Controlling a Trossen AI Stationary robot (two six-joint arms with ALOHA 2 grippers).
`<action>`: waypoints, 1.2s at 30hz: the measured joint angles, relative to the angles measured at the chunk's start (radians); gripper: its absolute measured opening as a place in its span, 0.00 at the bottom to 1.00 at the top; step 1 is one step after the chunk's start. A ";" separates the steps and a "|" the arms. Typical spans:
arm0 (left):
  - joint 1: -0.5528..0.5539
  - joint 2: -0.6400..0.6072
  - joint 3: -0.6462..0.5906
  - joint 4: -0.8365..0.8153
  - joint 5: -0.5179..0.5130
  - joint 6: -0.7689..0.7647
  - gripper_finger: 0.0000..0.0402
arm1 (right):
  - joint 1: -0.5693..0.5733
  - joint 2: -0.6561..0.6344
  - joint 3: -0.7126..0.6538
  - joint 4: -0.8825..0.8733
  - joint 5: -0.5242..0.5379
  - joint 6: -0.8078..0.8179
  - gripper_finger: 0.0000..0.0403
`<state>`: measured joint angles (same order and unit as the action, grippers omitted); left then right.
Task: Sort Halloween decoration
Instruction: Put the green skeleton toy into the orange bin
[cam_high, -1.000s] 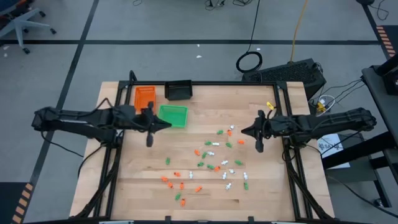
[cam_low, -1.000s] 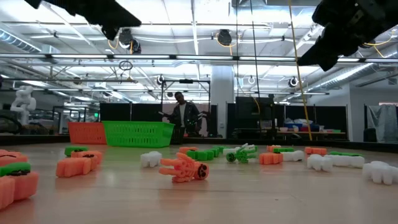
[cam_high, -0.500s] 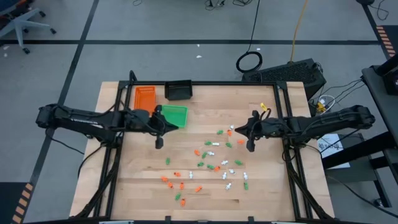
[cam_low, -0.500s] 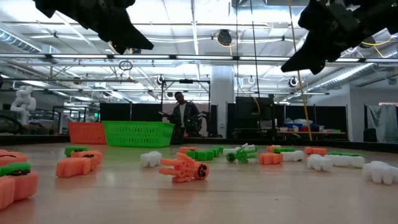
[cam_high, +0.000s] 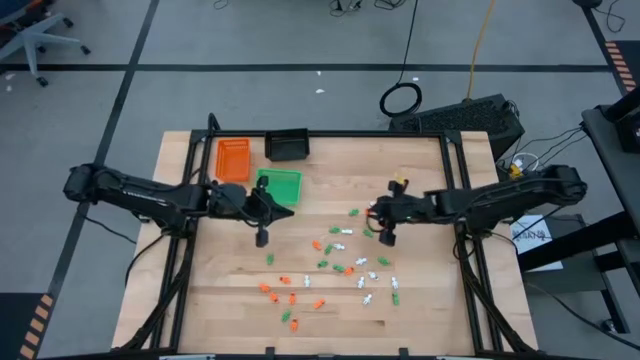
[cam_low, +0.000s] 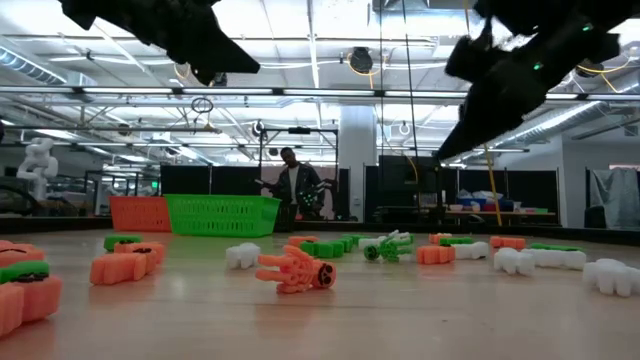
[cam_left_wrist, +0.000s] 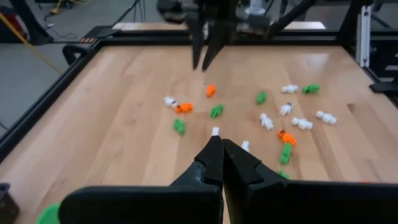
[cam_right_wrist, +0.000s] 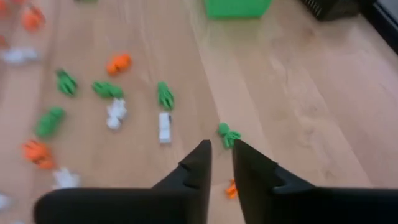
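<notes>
The Halloween decoration (cam_high: 340, 262) is a scatter of tiny orange, green and white plastic pieces lying on the wooden table's middle and near-right part, also seen in the low view (cam_low: 295, 270). My left gripper (cam_high: 262, 238) hangs shut above the bare wood left of the scatter, near the green tray (cam_high: 279, 186); its wrist view shows the shut fingers (cam_left_wrist: 221, 146) and pieces (cam_left_wrist: 214, 111) beyond them. My right gripper (cam_high: 387, 237) hovers over the scatter's far right part, slanting down, with a narrow gap between its fingers (cam_right_wrist: 221, 152). A green piece (cam_right_wrist: 229, 134) lies just beyond the tips.
An orange tray (cam_high: 232, 158), a black tray (cam_high: 287, 146) and the green tray stand at the table's far left. Black frame rails (cam_high: 455, 200) run along both sides. In the low view a person (cam_low: 292, 185) stands in the room behind the table.
Both grippers have come down and in toward the table's middle. My left gripper has gone a little toward the right edge, still near the green tray. My right gripper has gone toward the left edge and tipped further down, over the pieces. The pieces lie as before.
</notes>
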<state>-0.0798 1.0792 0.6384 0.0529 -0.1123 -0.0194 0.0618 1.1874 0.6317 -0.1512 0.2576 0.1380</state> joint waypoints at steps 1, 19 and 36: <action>-0.001 0.010 0.000 0.007 0.000 0.000 0.00 | -0.008 0.029 0.011 0.001 -0.001 -0.029 0.18; -0.002 0.160 0.000 0.099 -0.001 0.000 0.00 | -0.240 0.384 0.153 0.009 -0.289 -0.433 0.37; -0.001 0.186 0.000 0.164 -0.001 0.007 0.00 | -0.335 0.514 0.157 0.066 -0.465 -0.522 0.34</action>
<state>-0.0811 1.2648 0.6384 0.2169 -0.1135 -0.0128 -0.2729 1.7016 0.7883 -0.0852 -0.2074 -0.3840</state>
